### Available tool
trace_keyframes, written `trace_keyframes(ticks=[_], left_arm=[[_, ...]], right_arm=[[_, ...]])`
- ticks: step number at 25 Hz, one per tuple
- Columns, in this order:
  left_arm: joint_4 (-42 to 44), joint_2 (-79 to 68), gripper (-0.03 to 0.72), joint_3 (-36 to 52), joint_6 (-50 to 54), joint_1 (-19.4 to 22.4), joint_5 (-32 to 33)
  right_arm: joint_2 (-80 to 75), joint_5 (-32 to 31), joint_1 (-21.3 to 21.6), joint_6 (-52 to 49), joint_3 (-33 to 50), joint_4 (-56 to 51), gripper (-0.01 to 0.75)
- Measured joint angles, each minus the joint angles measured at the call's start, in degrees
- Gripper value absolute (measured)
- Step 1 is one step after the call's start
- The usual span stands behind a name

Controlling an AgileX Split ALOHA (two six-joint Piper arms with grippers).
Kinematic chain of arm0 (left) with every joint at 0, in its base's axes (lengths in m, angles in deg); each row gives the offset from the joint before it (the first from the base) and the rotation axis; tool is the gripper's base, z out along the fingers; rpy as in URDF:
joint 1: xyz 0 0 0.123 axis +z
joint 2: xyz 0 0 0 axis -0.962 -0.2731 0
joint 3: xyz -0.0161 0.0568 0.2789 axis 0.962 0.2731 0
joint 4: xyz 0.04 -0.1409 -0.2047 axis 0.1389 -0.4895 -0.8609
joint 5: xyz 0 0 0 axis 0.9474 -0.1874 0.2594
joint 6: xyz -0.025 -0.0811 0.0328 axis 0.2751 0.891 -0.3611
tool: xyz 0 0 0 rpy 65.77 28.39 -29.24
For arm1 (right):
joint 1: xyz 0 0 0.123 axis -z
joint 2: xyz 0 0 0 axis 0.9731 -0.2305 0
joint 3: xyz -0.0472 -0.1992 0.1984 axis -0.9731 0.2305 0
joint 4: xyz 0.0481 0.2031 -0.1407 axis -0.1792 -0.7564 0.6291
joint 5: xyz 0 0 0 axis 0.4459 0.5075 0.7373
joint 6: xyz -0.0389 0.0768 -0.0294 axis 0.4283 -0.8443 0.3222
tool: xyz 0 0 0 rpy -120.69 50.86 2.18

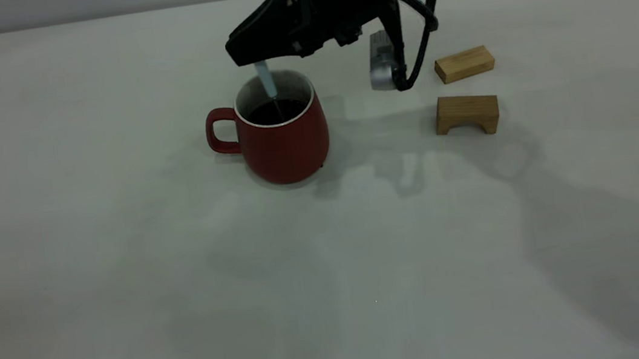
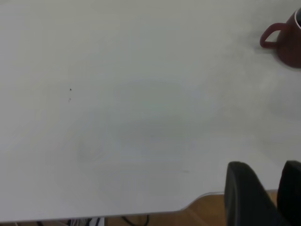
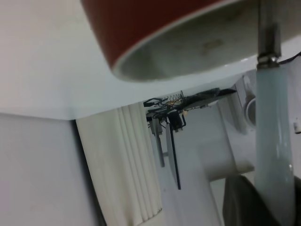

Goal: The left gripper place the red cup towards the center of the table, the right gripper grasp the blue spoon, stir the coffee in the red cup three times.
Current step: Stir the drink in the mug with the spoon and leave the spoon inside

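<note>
Exterior view puts the red cup (image 1: 283, 132) a little left of centre in the upper half of the frame, standing upright on the table (image 1: 125, 288) with its loop handle pointing toward the left edge. Dark coffee (image 1: 276, 111) fills the lower part of its white inside. Just above the rim, the right gripper (image 1: 255, 53) reaches in from the upper right of the frame, its black fingers clamped on the pale handle of the blue spoon (image 1: 268, 85), which hangs nearly upright with its lower end down in the coffee. A silver-grey box (image 1: 381, 62) and a cable loop hang beneath the arm. To the right of the cup, well apart from it, lie two tan wooden blocks (image 1: 465, 88), one behind the other. In the right wrist view the spoon's handle and metal neck run along the right edge of the frame toward the cup's mouth. In the left wrist view the left gripper (image 2: 265, 197) sits at the lower right corner over the table's edge, far from the cup; its two fingers seem to stand a narrow gap apart, though only part of them shows.
</note>
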Motion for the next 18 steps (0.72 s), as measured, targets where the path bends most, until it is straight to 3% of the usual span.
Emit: trace_keyframes(ticks=[2, 8, 10, 13, 18], left_arm=[[0.1, 0.0, 0.243, 0.0, 0.0, 0.0, 0.0], [0.1, 0.0, 0.243, 0.0, 0.0, 0.0, 0.0], [0.1, 0.0, 0.243, 0.0, 0.0, 0.0, 0.0], [0.1, 0.0, 0.243, 0.0, 0.0, 0.0, 0.0], [0.1, 0.0, 0.243, 0.0, 0.0, 0.0, 0.0]], right_arm=[[0.0, -0.2, -0.5, 4.2, 0.0, -1.2, 0.149], [0.0, -0.3, -0.8, 30.1, 0.0, -4.9, 0.149], [0.0, -0.8, -0.3, 33.2, 0.1, -4.2, 0.149], [0.0, -1.4, 0.8, 31.4, 0.1, -1.3, 0.149], [0.0, -2.4, 1.6, 14.5, 0.1, 2.3, 0.149]])
